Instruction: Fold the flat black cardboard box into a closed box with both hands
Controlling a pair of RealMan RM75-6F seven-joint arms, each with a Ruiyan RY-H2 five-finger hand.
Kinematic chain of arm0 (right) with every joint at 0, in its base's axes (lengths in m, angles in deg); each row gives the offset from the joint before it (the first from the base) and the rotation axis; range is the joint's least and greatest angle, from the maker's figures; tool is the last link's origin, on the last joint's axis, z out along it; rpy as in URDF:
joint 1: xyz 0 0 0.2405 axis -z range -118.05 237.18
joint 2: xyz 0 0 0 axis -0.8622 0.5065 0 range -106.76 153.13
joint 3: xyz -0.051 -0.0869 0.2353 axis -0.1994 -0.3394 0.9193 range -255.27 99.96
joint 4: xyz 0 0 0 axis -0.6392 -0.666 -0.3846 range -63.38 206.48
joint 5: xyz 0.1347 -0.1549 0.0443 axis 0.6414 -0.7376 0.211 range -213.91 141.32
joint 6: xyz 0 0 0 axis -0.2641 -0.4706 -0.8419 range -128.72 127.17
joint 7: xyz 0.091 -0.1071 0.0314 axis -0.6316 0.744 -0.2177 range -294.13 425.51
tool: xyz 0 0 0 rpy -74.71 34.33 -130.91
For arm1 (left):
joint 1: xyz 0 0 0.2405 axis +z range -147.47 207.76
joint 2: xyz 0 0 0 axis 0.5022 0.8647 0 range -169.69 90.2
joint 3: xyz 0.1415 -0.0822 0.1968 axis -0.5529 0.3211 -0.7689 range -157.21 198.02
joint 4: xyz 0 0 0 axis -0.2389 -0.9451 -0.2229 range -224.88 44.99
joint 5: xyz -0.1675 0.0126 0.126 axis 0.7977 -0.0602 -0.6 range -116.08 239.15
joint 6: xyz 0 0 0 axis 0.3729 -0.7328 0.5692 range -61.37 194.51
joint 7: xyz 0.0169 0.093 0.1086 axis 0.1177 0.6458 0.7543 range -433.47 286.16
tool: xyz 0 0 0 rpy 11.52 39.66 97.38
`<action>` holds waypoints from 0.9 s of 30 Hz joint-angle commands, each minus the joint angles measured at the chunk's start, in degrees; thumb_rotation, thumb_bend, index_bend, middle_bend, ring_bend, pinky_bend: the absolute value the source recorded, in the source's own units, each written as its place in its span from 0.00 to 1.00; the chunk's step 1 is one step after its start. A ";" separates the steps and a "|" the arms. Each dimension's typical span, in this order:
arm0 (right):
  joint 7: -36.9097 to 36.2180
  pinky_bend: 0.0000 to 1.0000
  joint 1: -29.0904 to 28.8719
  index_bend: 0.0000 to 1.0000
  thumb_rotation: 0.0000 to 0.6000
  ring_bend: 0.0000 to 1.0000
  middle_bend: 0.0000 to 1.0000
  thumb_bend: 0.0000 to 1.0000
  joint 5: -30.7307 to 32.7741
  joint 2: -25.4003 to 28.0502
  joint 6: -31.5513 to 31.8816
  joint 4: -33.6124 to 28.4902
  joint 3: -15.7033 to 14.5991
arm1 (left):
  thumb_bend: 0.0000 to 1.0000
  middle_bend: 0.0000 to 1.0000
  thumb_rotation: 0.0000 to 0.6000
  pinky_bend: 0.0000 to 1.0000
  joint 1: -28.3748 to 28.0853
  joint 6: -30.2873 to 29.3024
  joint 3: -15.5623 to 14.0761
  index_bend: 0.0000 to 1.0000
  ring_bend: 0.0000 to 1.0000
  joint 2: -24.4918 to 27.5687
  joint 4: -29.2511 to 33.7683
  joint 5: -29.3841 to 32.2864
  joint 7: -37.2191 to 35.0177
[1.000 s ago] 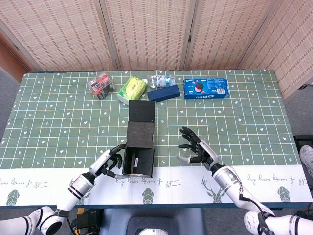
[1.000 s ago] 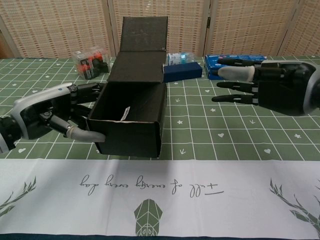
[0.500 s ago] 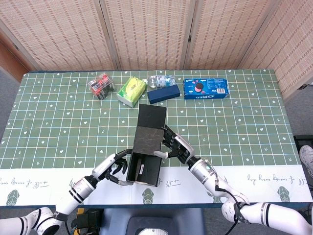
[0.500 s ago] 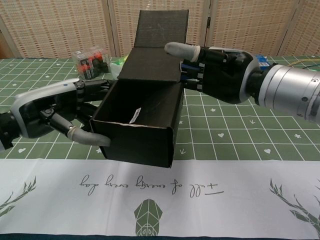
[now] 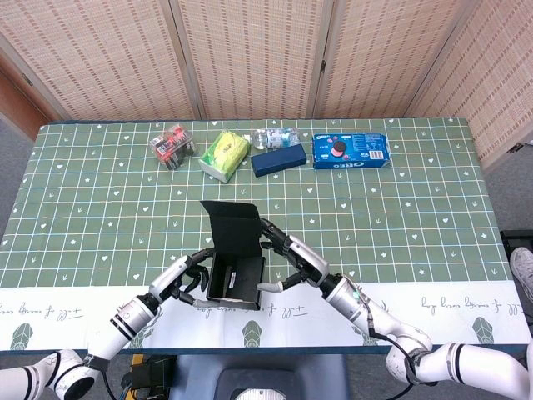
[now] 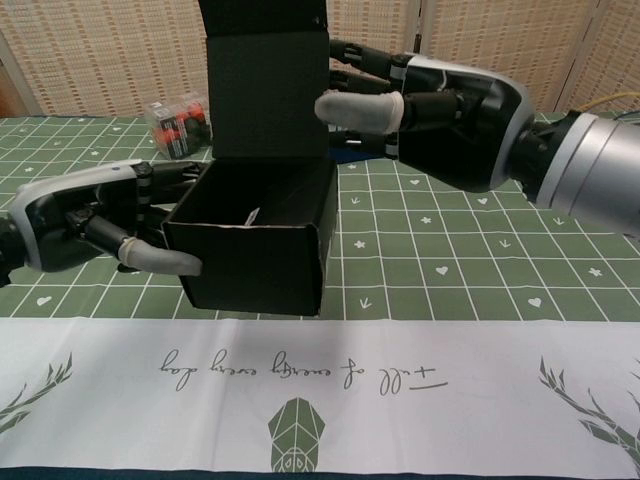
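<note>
- Black cardboard box (image 5: pixel 236 277) sits at the near edge of the table (image 5: pixel 416 208), right where the green cloth meets the white border strip, its body open at the top with a small white slip showing inside
- The lid flap (image 6: pixel 265 85) stands up from the back wall, nearly upright in the chest view, rising out of the top of that picture
- Left hand (image 6: pixel 95 220) is on the box's left side, fingers wrapped against the side wall and the thumb hooked across the lower front corner, so it is gripping the box
- Right hand (image 6: pixel 440 100) is up at the flap, thumb pressing the right edge of its front face and the other fingers reaching round behind it; that flap is pinched in its grasp
- In the head view the right hand (image 5: pixel 298 265) comes in from the box's right, just beside the open body
- Well apart, along the far side of the table: a clear pack of red and black items (image 5: pixel 171 146), a green and yellow packet (image 5: pixel 226 153), a dark blue box (image 5: pixel 279 158), a clear wrapped item (image 5: pixel 276 136) behind it and a blue Oreo packet (image 5: pixel 351 151)
</note>
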 commanded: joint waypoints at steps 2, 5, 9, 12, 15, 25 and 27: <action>5.83 0.16 -2.03 0.00 1.00 0.02 0.00 0.00 -2.54 3.89 0.62 -1.13 -2.31 | 0.11 0.30 1.00 0.87 0.05 0.40 0.09 0.26 0.63 0.27 -0.18 0.61 -0.21; 9.37 0.16 -3.21 0.00 1.00 0.02 0.01 0.00 -3.81 6.13 0.76 -2.58 -3.21 | 0.11 0.30 1.00 0.87 0.00 0.75 0.30 0.26 0.63 0.31 -0.56 1.06 -0.23; 15.17 0.16 -4.91 0.00 1.00 0.02 0.02 0.00 -5.48 8.99 0.16 -4.65 -4.42 | 0.11 0.30 1.00 0.87 -0.07 1.15 0.64 0.26 0.63 0.30 -0.84 1.63 -0.40; 19.78 0.16 -6.14 0.00 1.00 0.02 0.02 0.00 -6.02 11.02 -0.90 -6.37 -5.28 | 0.11 0.30 1.00 0.87 -0.13 1.55 0.75 0.26 0.63 0.17 -1.13 1.91 -0.29; 24.67 0.16 -7.24 0.00 1.00 0.02 0.02 0.00 -5.65 12.50 -2.47 -7.92 -6.00 | 0.11 0.29 1.00 0.87 -0.21 2.18 0.81 0.26 0.63 -0.14 -1.58 2.37 -0.18; 43.88 0.16 -10.36 0.00 1.00 0.02 0.03 0.00 0.47 13.72 -8.31 -11.14 -5.98 | 0.11 0.30 1.00 0.87 0.04 3.18 1.77 0.25 0.63 -2.02 -3.24 4.69 2.54; 48.36 0.16 -10.86 0.00 1.00 0.02 0.05 0.00 2.45 13.24 -9.27 -11.27 -5.51 | 0.11 0.29 1.00 0.87 0.28 3.05 1.97 0.25 0.63 -2.69 -3.64 5.26 3.56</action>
